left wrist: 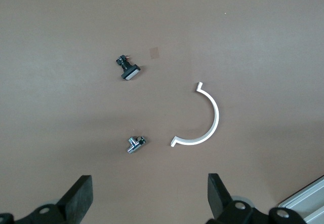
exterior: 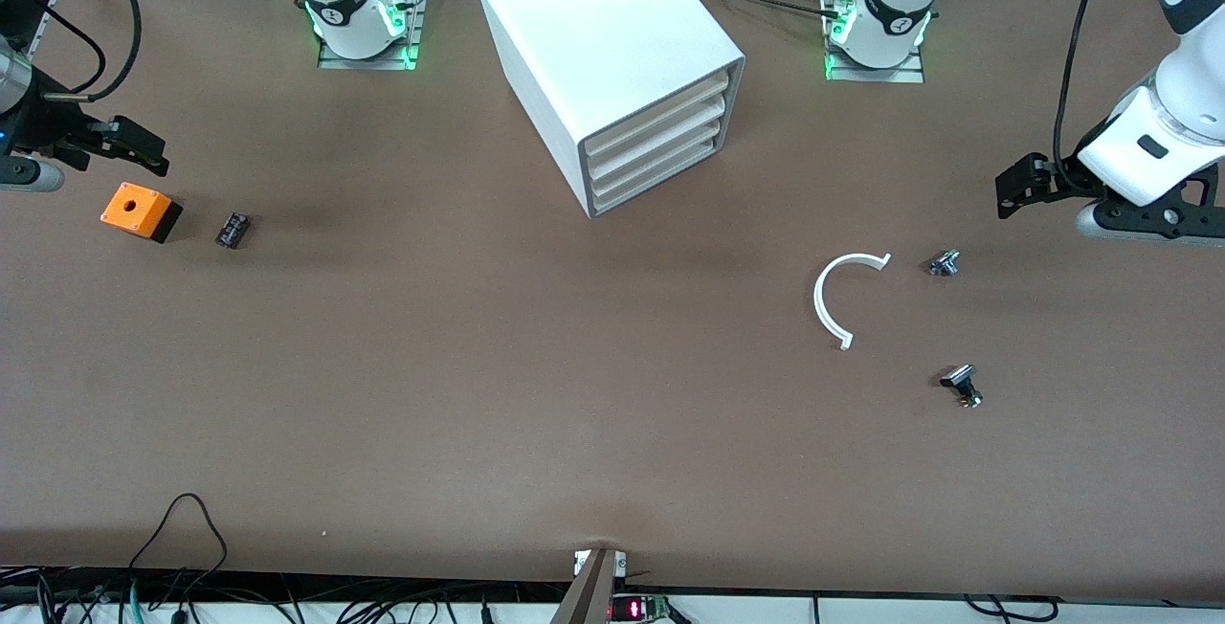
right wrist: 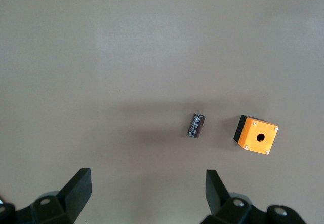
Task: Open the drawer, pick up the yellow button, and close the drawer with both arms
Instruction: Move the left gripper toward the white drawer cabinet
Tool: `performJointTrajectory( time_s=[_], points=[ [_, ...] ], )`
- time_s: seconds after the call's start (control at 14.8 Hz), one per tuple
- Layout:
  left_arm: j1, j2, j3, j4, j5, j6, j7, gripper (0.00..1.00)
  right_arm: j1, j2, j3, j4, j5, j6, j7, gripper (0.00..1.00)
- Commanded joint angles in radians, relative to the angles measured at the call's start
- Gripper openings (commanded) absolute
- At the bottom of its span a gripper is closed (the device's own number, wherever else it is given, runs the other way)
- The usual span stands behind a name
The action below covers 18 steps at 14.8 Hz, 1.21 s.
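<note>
The white box cabinet (exterior: 593, 21) stands at the middle of the table near the arms' bases. Its four slat-front drawers (exterior: 660, 141) are all shut. The orange-capped button is hidden. My left gripper (exterior: 1016, 186) is open and empty, up over the left arm's end of the table; in the left wrist view (left wrist: 150, 198) it hangs over small things on the table. My right gripper (exterior: 144, 150) is open and empty over the right arm's end; in the right wrist view (right wrist: 148, 196) it too is over small things on the table.
An orange box with a hole (exterior: 141, 211) (right wrist: 257, 135) and a small black ribbed block (exterior: 233, 230) (right wrist: 197, 125) lie under the right gripper. A white C-shaped piece (exterior: 819, 303) (left wrist: 216, 117), a small metal part (exterior: 944, 263) (left wrist: 135, 143) and a black part (exterior: 962, 385) (left wrist: 129, 68) lie near the left gripper.
</note>
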Motion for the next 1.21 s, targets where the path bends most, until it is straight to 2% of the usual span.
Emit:
performJointTrajectory(
  time_s=[0.0,0.34,0.54,0.74,0.94,1.15],
  points=[
    [-0.001,0.017,0.003,0.037,-0.019,-0.029,0.02,1.0,-0.001,-0.025,-0.001,-0.02,0.015,-0.001,-0.021,1.0],
    [-0.021,0.02,-0.002,0.038,-0.019,-0.054,0.027,1.0,-0.001,-0.027,0.005,-0.017,0.01,0.001,-0.021,1.0],
    [-0.032,0.117,-0.029,0.032,-0.023,-0.059,0.03,1.0,-0.001,-0.027,0.006,-0.017,0.01,-0.001,-0.02,1.0],
    [-0.032,0.117,-0.032,0.021,-0.072,-0.059,0.048,1.0,-0.001,-0.025,0.006,-0.017,0.008,-0.001,-0.023,1.0],
    [-0.021,0.149,-0.034,0.0,-0.207,-0.111,0.05,1.0,0.01,-0.019,0.011,0.0,0.008,0.004,-0.012,1.0],
    [-0.024,0.18,-0.034,-0.115,-0.38,-0.099,0.123,1.0,0.016,-0.008,0.017,0.012,0.013,0.005,-0.007,1.0]
  ],
)
